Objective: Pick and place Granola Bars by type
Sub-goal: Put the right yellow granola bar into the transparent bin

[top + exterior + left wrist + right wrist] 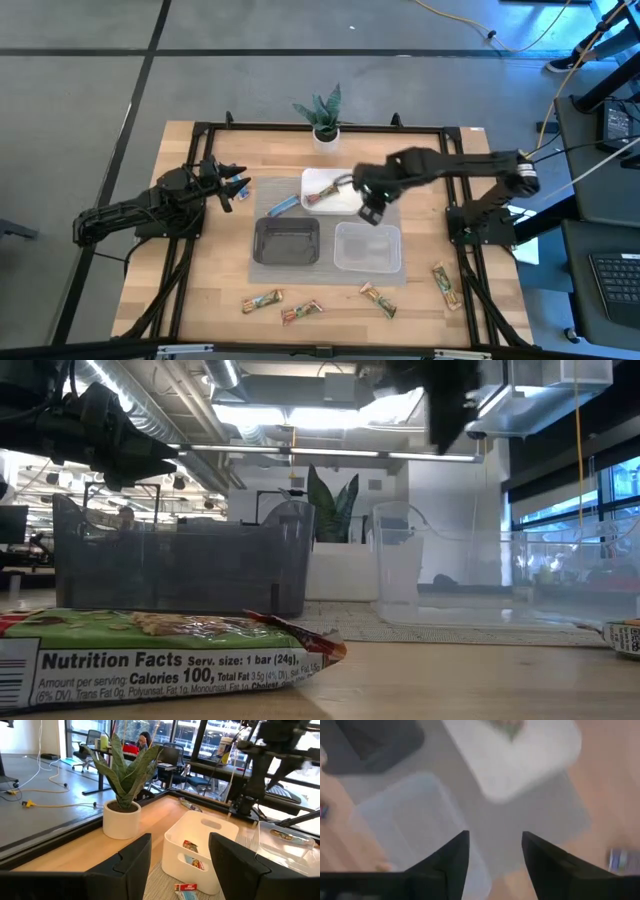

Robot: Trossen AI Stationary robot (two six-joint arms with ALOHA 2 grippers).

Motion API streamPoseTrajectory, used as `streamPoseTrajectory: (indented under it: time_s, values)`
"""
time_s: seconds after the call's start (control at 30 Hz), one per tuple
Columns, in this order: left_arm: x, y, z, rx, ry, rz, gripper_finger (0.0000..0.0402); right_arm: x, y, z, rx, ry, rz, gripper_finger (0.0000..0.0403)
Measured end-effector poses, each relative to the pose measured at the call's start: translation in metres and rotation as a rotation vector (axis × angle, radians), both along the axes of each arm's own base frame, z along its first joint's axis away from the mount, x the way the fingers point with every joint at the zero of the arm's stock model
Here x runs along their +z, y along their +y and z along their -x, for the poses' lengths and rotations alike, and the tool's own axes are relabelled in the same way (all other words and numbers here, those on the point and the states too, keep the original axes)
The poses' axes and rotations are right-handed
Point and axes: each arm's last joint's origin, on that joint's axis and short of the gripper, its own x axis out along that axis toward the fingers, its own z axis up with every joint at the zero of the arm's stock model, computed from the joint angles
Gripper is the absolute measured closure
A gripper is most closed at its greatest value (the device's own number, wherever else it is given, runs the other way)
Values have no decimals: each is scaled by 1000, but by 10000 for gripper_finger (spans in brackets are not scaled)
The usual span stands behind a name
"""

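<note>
Several granola bars lie flat near the table's front edge: one (262, 301), a second (302, 312), a third (379, 299), and one at the right (446, 285). A blue bar (283, 205) lies beside the white tray (312, 180), which holds a red-and-green-wrapped bar (194, 862). My right gripper (372, 212) hangs open and empty above the gap between the white tray and the clear tray (367, 262), its fingers (452, 862) pointing down. My left gripper (232, 185) waits open at the table's left, pointing level toward the white tray (175, 845).
A black tray (287, 254) stands left of the clear tray on a grey mat (325, 225). A potted plant (324, 118) stands at the far edge. A green-and-tan bar (150, 660) lies close to the low camera. Bare wood lies between the trays and the front bars.
</note>
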Motion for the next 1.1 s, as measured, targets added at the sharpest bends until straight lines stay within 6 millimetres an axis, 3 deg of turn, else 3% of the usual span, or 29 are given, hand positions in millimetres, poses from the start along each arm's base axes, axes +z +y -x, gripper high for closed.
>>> streamPoseTrajectory:
  time_s: [0.13, 0.5, 0.87, 1.1]
  values:
    - [0, 0, 0, 0, -1, 1, 210, -1, 31, 28, -138, 53, -39, 219]
    - [1, 0, 0, 5, -17, 21, 210, -38, 108, 83, -460, 228, -189, 219]
    - [1, 0, 0, -6, -20, 26, 210, -75, 149, 122, -568, 328, -137, 219]
    - [1, 0, 0, -3, -73, 136, 210, -106, 164, 150, -580, 345, -81, 219]
